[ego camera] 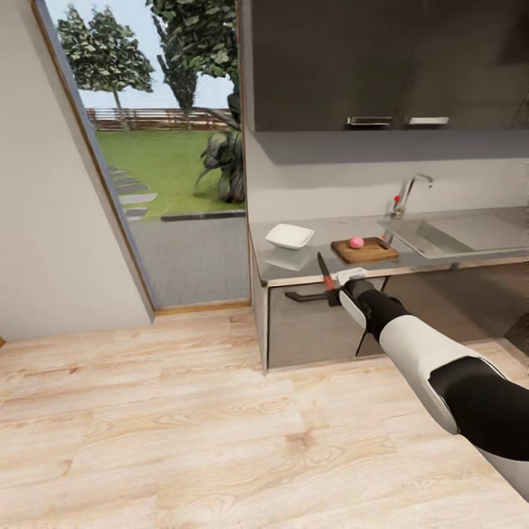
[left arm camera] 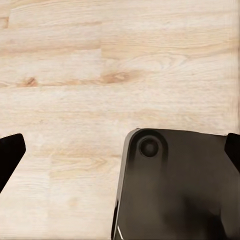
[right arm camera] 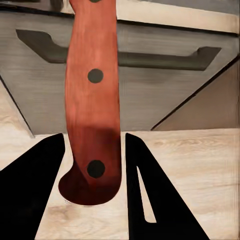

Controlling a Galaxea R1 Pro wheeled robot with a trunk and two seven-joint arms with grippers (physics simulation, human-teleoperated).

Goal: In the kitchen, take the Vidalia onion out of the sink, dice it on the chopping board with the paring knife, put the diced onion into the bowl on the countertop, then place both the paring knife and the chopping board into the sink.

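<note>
Gripping the paring knife (ego camera: 324, 273) by its red-orange handle, the right gripper (ego camera: 335, 286) hangs short of the chopping board (ego camera: 365, 251) and onion (ego camera: 356, 242) beyond it, where a crooked approach might knock the onion rolling.

Paring knife (right arm camera: 93, 100) blade cut off by frame edge, wrist cam.

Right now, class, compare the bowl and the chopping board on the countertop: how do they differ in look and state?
The bowl is white and shallow with raised sides; the chopping board is brown, flat and wooden. The bowl looks empty, while the chopping board carries a small pinkish onion. The bowl sits nearer the countertop's window end; the chopping board lies nearer the sink. Both rest on the countertop, apart from each other.
</note>
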